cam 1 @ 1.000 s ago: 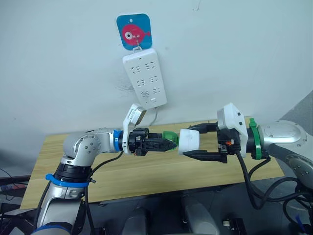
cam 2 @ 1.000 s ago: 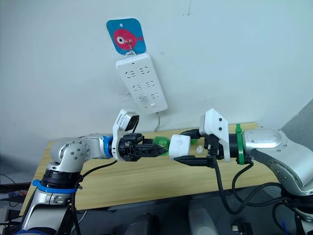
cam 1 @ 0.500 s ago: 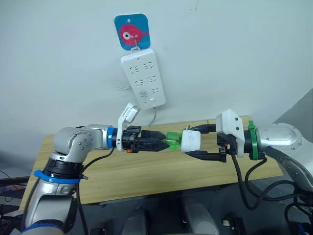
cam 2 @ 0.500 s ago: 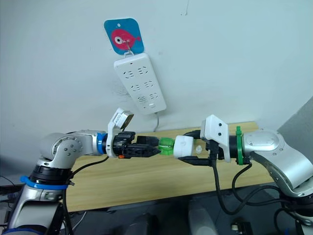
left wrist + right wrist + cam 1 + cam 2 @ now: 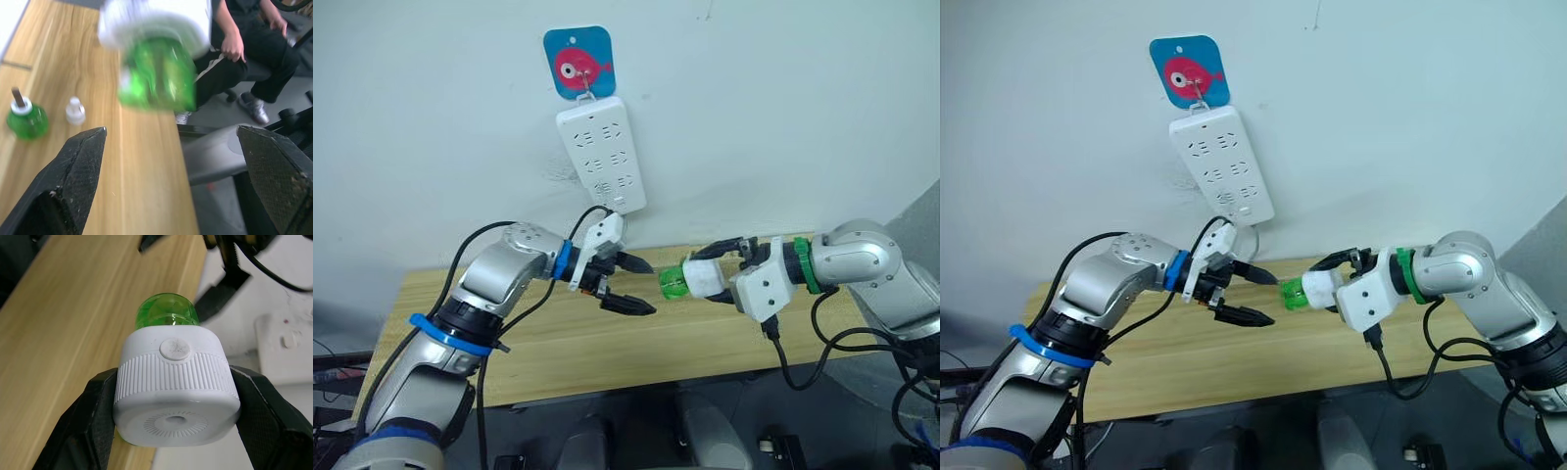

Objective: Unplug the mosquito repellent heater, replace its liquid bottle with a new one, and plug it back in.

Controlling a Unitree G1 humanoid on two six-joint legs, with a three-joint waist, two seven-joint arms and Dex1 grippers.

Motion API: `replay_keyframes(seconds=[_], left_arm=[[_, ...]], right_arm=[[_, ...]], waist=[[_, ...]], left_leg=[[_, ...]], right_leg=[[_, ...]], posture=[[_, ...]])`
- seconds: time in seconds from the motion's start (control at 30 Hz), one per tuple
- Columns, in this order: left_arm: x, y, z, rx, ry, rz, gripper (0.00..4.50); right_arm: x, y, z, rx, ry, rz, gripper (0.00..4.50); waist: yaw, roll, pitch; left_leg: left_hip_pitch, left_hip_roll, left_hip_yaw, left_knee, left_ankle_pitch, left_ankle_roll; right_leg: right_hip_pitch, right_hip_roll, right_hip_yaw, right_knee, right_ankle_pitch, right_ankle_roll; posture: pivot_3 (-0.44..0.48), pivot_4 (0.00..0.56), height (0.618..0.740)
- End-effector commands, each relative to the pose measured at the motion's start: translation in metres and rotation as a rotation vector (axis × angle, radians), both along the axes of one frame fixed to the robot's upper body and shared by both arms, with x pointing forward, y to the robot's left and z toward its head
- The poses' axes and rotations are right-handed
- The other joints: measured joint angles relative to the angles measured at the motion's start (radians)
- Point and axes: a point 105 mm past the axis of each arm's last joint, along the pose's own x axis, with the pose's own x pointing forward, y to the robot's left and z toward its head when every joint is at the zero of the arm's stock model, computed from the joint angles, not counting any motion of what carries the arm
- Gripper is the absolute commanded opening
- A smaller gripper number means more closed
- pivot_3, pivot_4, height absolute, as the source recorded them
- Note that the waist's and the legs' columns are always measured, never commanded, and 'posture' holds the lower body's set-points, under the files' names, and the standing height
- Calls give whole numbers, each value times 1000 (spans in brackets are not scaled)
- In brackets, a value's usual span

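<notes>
Right pincer (image 5: 717, 277) pinching heater (image 5: 177, 387) with green bottle (image 5: 166, 313), left pincer (image 5: 628, 284) spread, just apart

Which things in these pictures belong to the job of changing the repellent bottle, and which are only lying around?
Belong to the job:
- mosquito repellent heater, held by the right gripper
- green bottle in the heater
- second green bottle on the table
- small white cap beside it
- power strip on the wall
- left gripper, open

Only lying around:
- fish sticker
- seated person
</notes>
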Motion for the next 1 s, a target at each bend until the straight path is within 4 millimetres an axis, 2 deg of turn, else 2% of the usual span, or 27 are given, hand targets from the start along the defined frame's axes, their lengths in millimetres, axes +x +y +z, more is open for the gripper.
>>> replay_keyframes(seconds=[0.03, 0.33, 0.43, 0.6, 0.8, 0.87, 0.93, 1.0], left_arm=[[1, -9, 8, -11, 18, -33, 4500], [-5, -15, 0, 62, 113, -149, 4500], [-6, -18, -2, 67, 128, -168, 3913], [-6, -23, 1, 46, 129, -168, 2347], [-10, -24, -1, 51, 133, -173, 2316], [-11, -23, -3, 58, 133, -174, 2316], [-14, -18, -8, 66, 138, -168, 2316], [-15, -16, -11, 63, 151, -156, 2316]], right_arm=[[-8, 10, 12, -6, -46, 81, 2943], [-15, 21, 13, 0, -39, 146, 2943], [-17, 23, 13, 3, -36, 158, 2943], [-23, 24, 10, -2, -16, 178, 2943], [-27, 22, 8, 2, 24, 164, 2943], [-23, 19, 10, 7, 3, 145, 3703], [-15, 6, 10, -21, -62, 117, 4373], [-11, -4, 9, -29, -92, 100, 4500]], waist=[[-2, 0, 0], [-6, 0, 0], [-6, 0, 0], [-8, 0, 0], [-9, 0, 0], [-10, 0, 0], [-11, 0, 0], [-12, 0, 0]], left_leg=[[0, 0, 0, 0, 0, 0], [0, 0, -3, 0, 0, 0], [0, 0, -3, 1, 0, 0], [0, 0, -4, 1, 0, 0], [0, 0, -5, 1, 0, 0], [0, 0, -5, 1, 0, 0], [0, 0, -5, 1, 0, 0], [0, 0, -5, 1, 0, 0]], right_leg=[[0, 0, 0, 0, 0, 0], [0, 0, -1, 0, 0, 0], [0, 0, -1, 0, 0, 0], [0, 0, -1, 1, 0, 0], [0, 0, -1, 1, 0, 0], [0, 0, -1, 1, 0, 0], [0, 0, -1, 1, 0, 0], [0, 0, -1, 1, 0, 0]], posture=[[-232, 161, 740], [-236, 156, 740], [-239, 155, 740], [-244, 154, 740], [-244, 154, 740], [-244, 154, 740], [-251, 153, 740], [-251, 153, 740]])
